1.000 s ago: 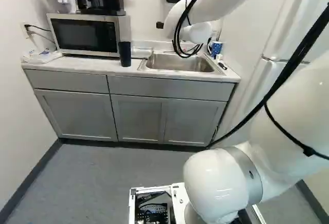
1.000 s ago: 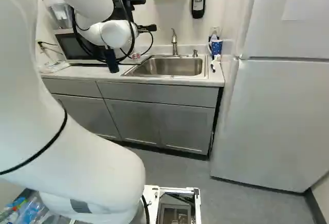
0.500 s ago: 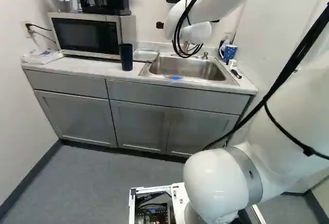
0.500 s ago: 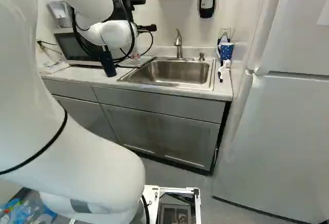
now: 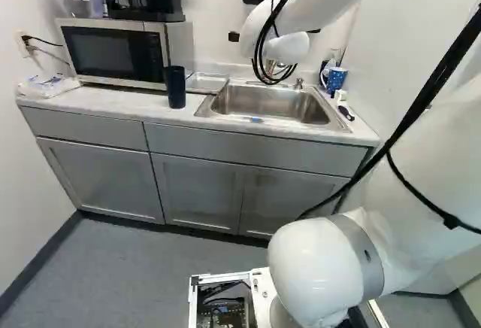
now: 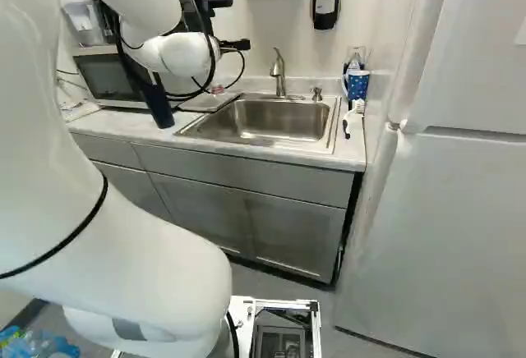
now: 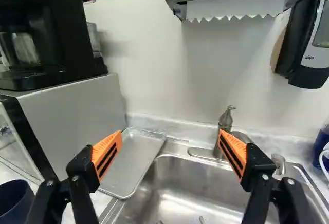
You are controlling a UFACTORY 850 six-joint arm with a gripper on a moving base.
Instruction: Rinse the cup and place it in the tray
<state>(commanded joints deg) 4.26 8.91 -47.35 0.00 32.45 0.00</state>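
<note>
The dark cup [image 5: 175, 89] is stood upright on the counter [image 5: 98, 100] near the tray [image 7: 134, 158], which is laid flat between microwave [image 5: 113, 53] and sink [image 6: 275, 120], presumably so that drips are caught. The end effector [image 7: 169, 135] is spread wide with nothing gripped, likely so the cup can be straddled once the approach is lined up.

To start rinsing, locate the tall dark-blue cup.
Left base view: the cup stands on the pale counter, before the silver microwave's right end, left of the steel sink.
</note>
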